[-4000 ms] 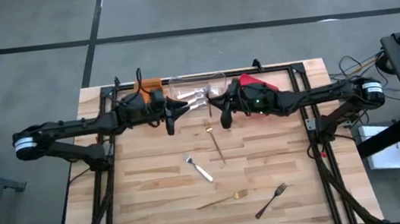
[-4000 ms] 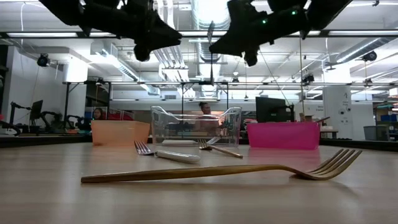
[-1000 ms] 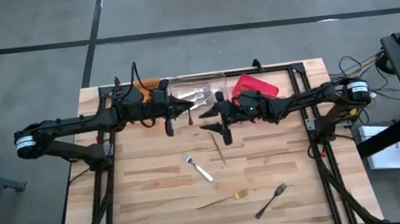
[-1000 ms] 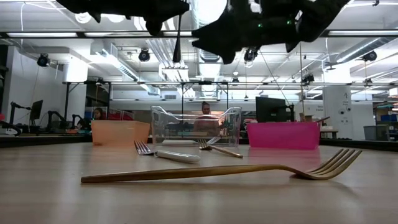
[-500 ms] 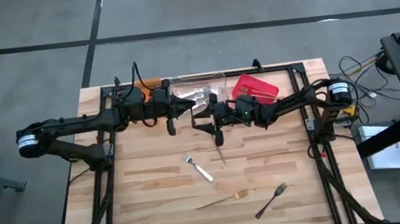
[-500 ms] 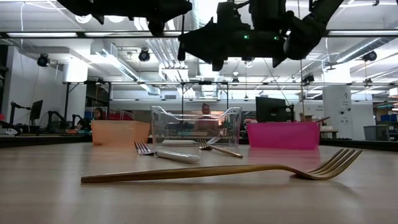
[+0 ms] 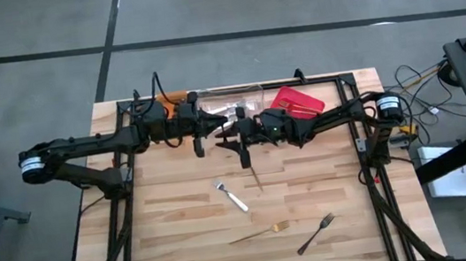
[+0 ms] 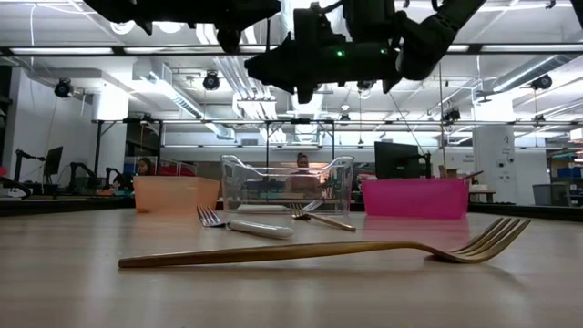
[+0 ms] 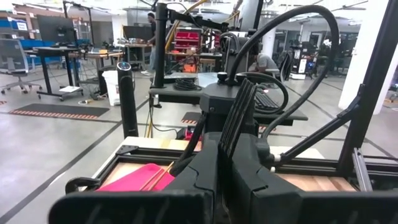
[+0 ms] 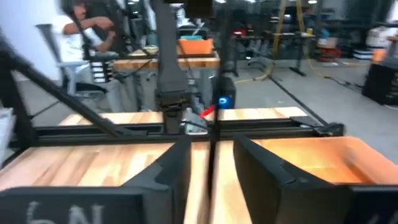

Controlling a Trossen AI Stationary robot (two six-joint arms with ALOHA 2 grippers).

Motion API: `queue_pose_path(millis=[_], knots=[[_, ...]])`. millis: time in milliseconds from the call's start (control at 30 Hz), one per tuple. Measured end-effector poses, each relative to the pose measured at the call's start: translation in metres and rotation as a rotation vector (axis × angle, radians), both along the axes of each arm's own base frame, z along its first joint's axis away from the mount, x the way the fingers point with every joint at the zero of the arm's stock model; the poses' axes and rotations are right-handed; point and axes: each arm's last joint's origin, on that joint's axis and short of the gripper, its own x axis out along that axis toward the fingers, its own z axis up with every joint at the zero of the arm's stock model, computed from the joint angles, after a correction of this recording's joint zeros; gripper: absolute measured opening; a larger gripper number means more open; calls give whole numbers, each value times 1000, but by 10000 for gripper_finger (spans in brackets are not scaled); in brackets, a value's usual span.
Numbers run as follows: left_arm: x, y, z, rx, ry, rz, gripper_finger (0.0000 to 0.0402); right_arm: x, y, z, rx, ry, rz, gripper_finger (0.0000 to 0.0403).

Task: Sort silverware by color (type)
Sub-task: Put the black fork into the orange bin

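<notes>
Nearest the front edge of the table (image 7: 183, 235), a loose dark fork (image 7: 315, 234) lies at an angle, with a gold fork (image 8: 319, 251) just beside it on the left, flat on the wood. Farther in, a silver fork (image 7: 230, 196) lies diagonally near the table's middle, and a slim gold utensil (image 7: 255, 176) lies beyond it, pointing toward the bins. Above the far end of that utensil, both arms meet in mid-air, clear of the table. The right gripper (image 7: 244, 154) points almost level, and in its wrist view its fingers (image 10: 177, 165) are parted by a narrow gap with a thin dark strip running between them. Whether the pads touch that strip cannot be told. The left gripper (image 7: 198, 146) hangs just beside it, jaws clenched on a held dark fork (image 9: 239, 115), whose ribbed end rises between its fingers. Along the far edge stand three bins in a row: an orange bin (image 8: 175, 194), a clear bin (image 8: 287, 187) containing silver pieces (image 7: 229, 110), and a red bin (image 8: 414, 198). Beyond the table, a person (image 8: 301, 160) shows behind the clear bin.
</notes>
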Motion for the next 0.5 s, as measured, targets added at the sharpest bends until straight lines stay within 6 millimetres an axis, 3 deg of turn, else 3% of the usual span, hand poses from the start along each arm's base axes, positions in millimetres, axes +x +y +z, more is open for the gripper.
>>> queue_pose_path(millis=[200, 500], knots=[[0, 0, 0, 4, 0, 6, 0, 0, -2, -2, 5, 23, -87, 20], [0, 1, -1, 8, 13, 43, 5, -1, -3, -3, 10, 28, -100, 9]])
